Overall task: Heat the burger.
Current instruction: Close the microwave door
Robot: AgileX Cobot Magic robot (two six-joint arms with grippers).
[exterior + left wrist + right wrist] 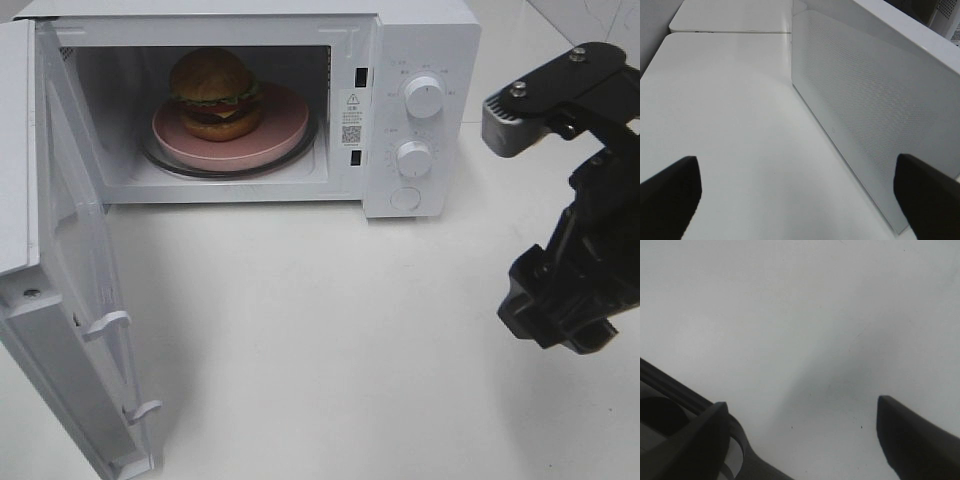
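The burger has a golden-brown bun, lettuce, tomato and a dark patty. It sits on a round pink plate on the glass turntable inside the white microwave. The microwave door stands wide open to the left. My right gripper hangs over the white table to the right of the microwave, well away from it. In the right wrist view it is open and empty above bare table. My left gripper is open and empty, facing the door's perforated outer panel. The left arm is out of the exterior view.
The microwave's control panel has two knobs and a round button. The white table stretches in front of the microwave. A second white table top shows beyond it in the left wrist view.
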